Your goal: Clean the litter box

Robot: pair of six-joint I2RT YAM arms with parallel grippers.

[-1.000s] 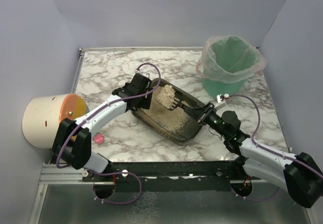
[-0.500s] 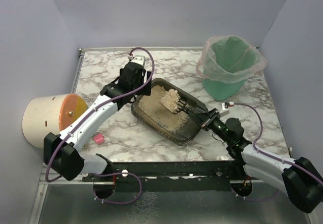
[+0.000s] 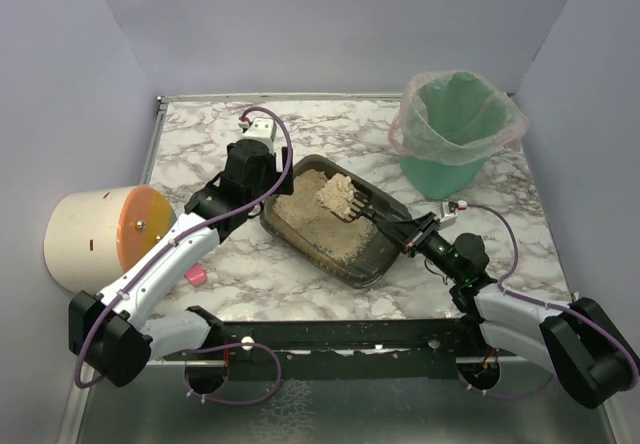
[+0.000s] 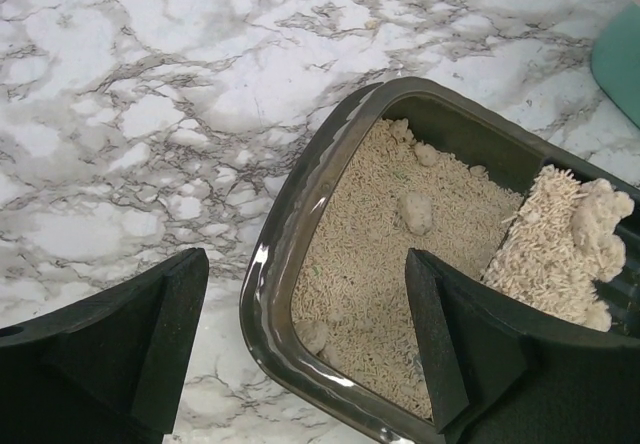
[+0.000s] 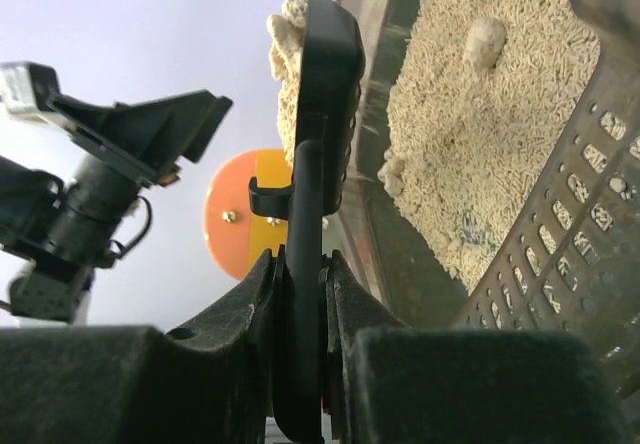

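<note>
litter box [image 3: 375,254] long axis upper-left to lower-right

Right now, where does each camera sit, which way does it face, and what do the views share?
Top external: fixed above and behind the arm bases, facing down on the table, litter box and bin; left arm and right arm show.
Left wrist: on the left arm, facing down at the litter box's corner; its open left fingers frame it.
Right wrist: on the right arm, facing along the scoop clamped in the right fingers, toward the left arm.
Shared: all three show the litter box and the loaded scoop.
</note>
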